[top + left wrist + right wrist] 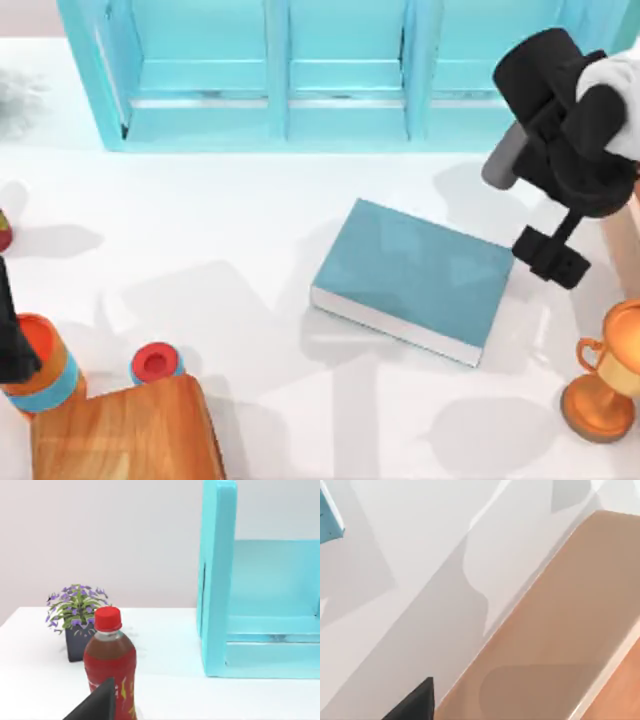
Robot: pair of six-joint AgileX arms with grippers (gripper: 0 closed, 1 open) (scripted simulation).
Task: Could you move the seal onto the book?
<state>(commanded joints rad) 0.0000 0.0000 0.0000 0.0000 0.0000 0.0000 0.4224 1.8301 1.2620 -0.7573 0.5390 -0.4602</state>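
Table: a white table [250, 250] with a pale wall behind it. A teal open shelf unit [290, 70] stands along the table's far edge.
Far left: a small potted plant with purple flowers [75, 612] stands in a dark pot. In front of it is a red drink bottle with a red cap [109, 660], near the table's left edge.
Left tool: the left tool [97, 706] is parked at the left edge, close in front of the bottle and above the orange cylinder. Whether it is released or clenched cannot be told.
Near left: an orange cylinder with a blue band [42, 372] and a small blue cylinder with a red top [155, 362] stand apart from each other. Both are just behind the wooden board [125, 430].
Centre right: the book [415, 278] lies flat on the table, teal cover up, turned at a slant with its white page edges facing forward. Its cover is bare and open table surrounds it.
Right tool: the right tool [550, 258] hangs just beside the book's right-hand end, between the book and a tan block [625, 240] at the table's right edge. Its state cannot be told.
Near right: a golden trophy [605, 385] stands in front of the tan block, apart from the book's near right corner.
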